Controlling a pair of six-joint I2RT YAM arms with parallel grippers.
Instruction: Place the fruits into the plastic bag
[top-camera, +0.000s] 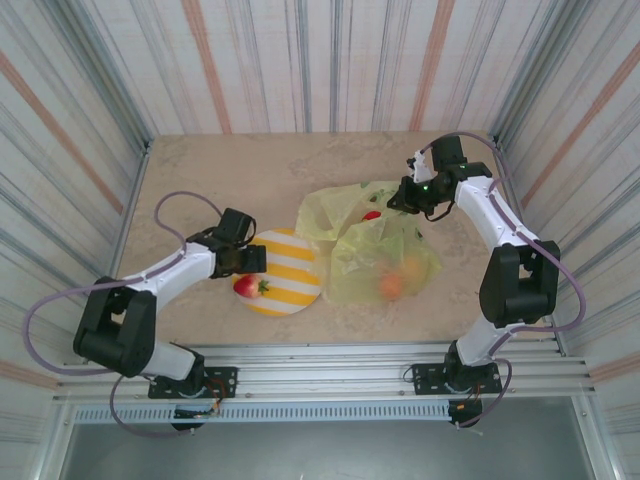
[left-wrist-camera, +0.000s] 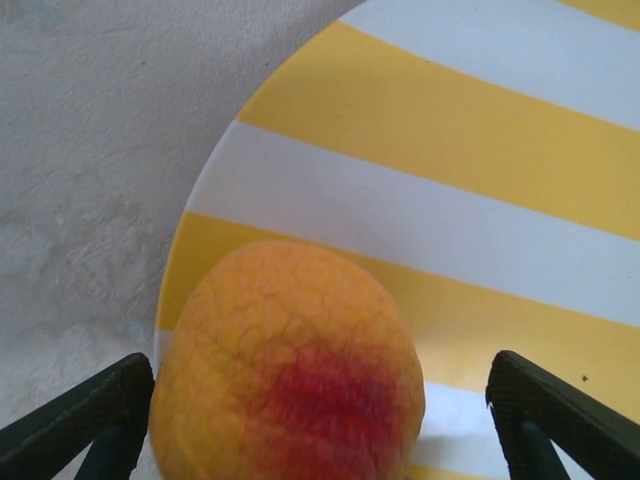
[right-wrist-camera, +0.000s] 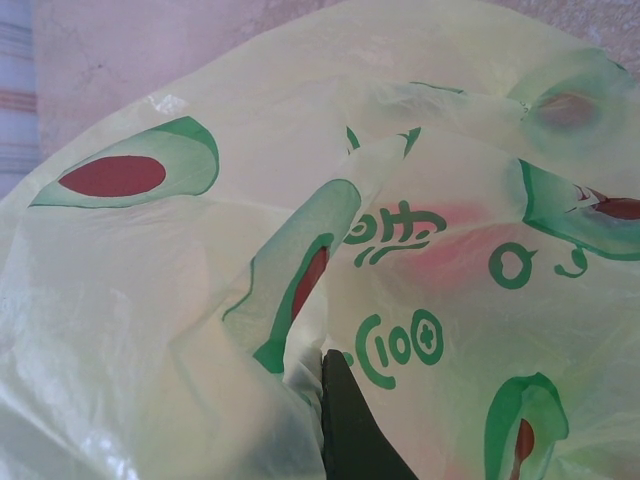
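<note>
Right now the left gripper hangs spread over the left rim of the plate, with the peach between its fingers (crowding one of them). Off to the right, the right gripper is pressed together on the far edge of the plastic bag, other fruits showing through.

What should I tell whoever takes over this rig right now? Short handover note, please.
Left pincer: open, one finger on either side of the peach on the striped plate, not closed yet.
Right pincer: shut, seemingly pinching the plastic bag at its rim.
Done: an orange fruit shows through the bag, and a red fruit sits at its mouth.
Left: grasp the peach and drop it into the bag.
</note>
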